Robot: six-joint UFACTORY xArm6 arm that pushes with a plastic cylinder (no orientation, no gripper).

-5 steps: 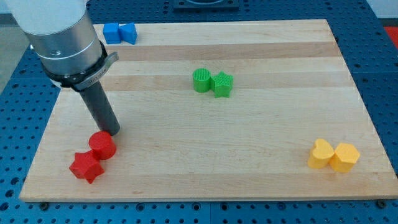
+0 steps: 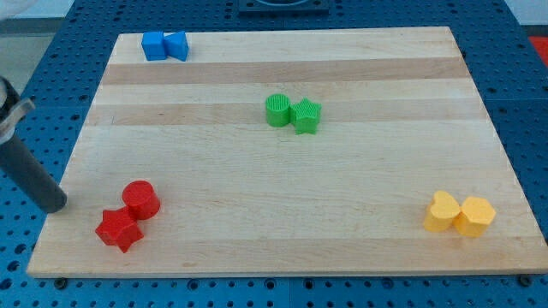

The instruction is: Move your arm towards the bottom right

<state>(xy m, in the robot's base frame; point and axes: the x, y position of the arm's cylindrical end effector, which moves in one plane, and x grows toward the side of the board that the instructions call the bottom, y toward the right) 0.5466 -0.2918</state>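
Note:
My tip (image 2: 56, 206) is at the view's far left, just over the left edge of the wooden board (image 2: 274, 222). It stands left of the red cylinder (image 2: 141, 199) and the red star (image 2: 118, 229), apart from both. The two red blocks touch each other near the board's bottom left. Two yellow blocks, a heart (image 2: 441, 212) and a rounder one (image 2: 475, 216), sit together at the bottom right, far from my tip.
A green cylinder (image 2: 278, 110) and a green star (image 2: 306, 115) sit together at the upper middle. Two blue blocks (image 2: 165, 45) sit at the top left corner. A blue perforated table surrounds the board.
My tip has moved to the view's left and slightly down, from just above the red cylinder to the board's left edge. No block has moved.

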